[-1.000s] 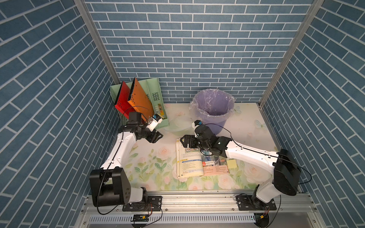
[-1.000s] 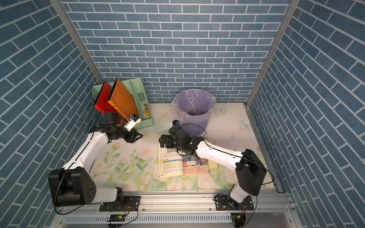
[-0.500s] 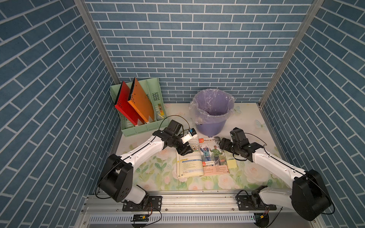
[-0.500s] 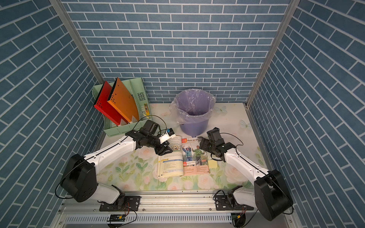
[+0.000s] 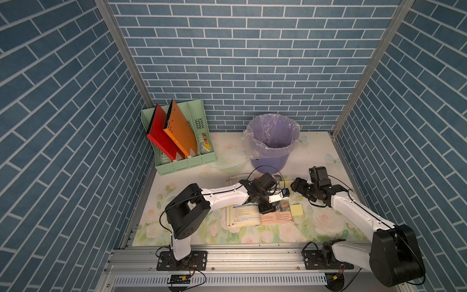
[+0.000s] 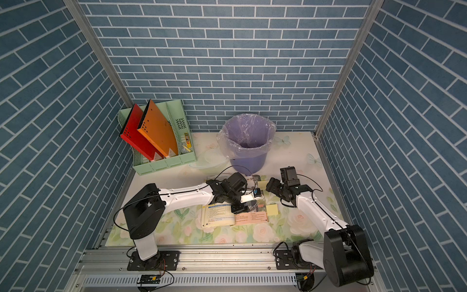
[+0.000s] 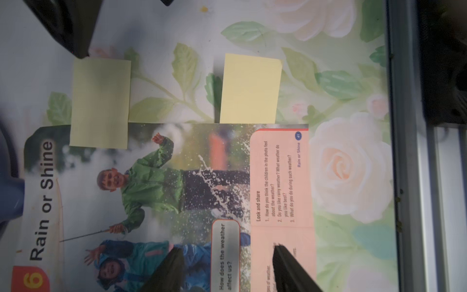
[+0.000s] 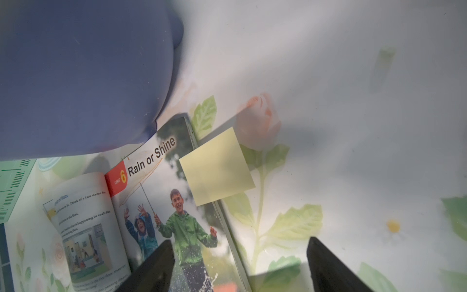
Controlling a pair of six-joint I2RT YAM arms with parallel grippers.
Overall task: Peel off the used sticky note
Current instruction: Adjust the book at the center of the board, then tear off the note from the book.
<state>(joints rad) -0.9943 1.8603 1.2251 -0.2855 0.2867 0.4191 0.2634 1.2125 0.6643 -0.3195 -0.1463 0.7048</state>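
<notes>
Yellow sticky note (image 7: 99,101) sits stuck on the far outer corner of the open textbook's (image 7: 151,189) "Rain or Shine" page, overhanging the page edge onto the floral tablecloth (image 7: 341,164), and a second yellow note (image 7: 250,88) lies flat on the cloth just beside that same edge, nearer the front. Left gripper (image 7: 226,249) hovers low over the photo page, fingers parted with nothing between them. Over on the other side, the right gripper (image 8: 239,242) hangs near the purple bin (image 5: 271,141), jaws spread wide and empty, facing the sticky note without touching it.
</notes>
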